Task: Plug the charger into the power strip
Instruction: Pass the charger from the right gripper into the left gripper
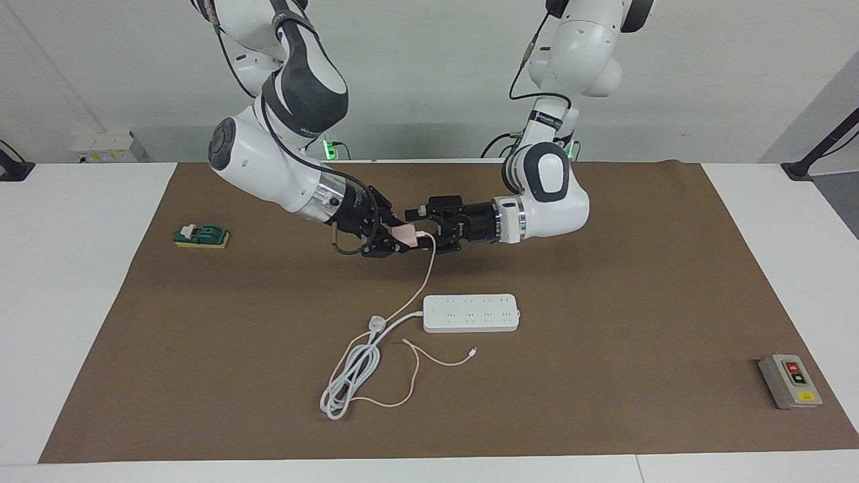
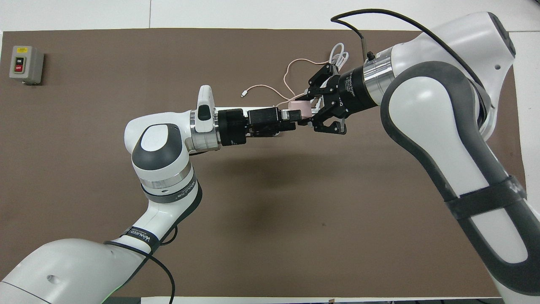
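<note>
Charger (image 1: pixel 405 234) hangs in the air between the two arms in the facing view, a pale pink cube held up over the brown mat (image 1: pixel 604 282) on the tabletop (image 1: pixel 74 268). The right end effector (image 1: pixel 392 240) is clenched on the charger, and the left end effector (image 1: pixel 429 231) meets it from the other side; whether the left one grips the cube or only touches it cannot be told from here. A thin pink cable (image 1: pixel 423 282) drops from the charger to the mat and loops past the white cord (image 1: pixel 349 379) of the power strip (image 1: pixel 471 312). That strip lies flat on the mat, farther from the robots than the raised charger. A green block (image 1: pixel 201 236) sits toward the right arm's end, a grey switch box (image 1: pixel 790 381) toward the left arm's end.

From overhead, the charger (image 2: pixel 298 109) shows as a pink block between the right end effector (image 2: pixel 310 110) and the left end effector (image 2: pixel 291 116), which hide most of the power strip beneath them. The cable's loose plug end (image 2: pixel 244 95) rests on the mat (image 2: pixel 105 84), and the switch box (image 2: pixel 26 64) sits at the mat's corner.
</note>
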`<state>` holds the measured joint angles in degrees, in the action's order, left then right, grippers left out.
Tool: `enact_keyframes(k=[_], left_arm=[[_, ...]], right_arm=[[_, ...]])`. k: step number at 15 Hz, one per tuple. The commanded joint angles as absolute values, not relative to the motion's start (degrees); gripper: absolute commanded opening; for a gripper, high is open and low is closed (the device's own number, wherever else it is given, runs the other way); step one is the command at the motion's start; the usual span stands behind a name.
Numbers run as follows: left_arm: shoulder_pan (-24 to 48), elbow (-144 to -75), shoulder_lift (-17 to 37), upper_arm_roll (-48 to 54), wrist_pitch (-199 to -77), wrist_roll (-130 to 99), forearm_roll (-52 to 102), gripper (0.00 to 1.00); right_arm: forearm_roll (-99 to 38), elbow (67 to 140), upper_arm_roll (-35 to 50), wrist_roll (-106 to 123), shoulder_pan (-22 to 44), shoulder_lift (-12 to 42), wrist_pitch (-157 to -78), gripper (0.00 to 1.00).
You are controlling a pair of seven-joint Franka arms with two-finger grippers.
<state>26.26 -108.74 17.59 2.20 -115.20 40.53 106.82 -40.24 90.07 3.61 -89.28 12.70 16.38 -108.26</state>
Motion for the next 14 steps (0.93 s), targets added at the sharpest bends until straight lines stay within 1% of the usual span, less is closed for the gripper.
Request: enact_keyframes(k=[1,3,7,14], left_arm=[[26.4,-109.1,17.4,2.0,-115.6,40.5,106.1,1.00],[26.4,-109.1,17.4,2.0,-115.6,40.7,106.1,1.00],[26.4,-109.2,17.4,2.0,-115.8,41.0,106.1,1.00],[26.5,-109.2,17.4,2.0,-116.4,41.9,106.1,1.00]], right_arm=[[-37.7,90.7,3.7,-88.5,13.9,15.8,-108.3,0.00],[-37.4,91.1,3.6,-88.2,14.1,15.8,-108.3,0.00],[-37.4,92.2,3.4,-86.2,12.1,15.5,-107.6,0.00],[-37.5,93.1,3.5,-85.5,12.1,15.5,-107.8,0.00]])
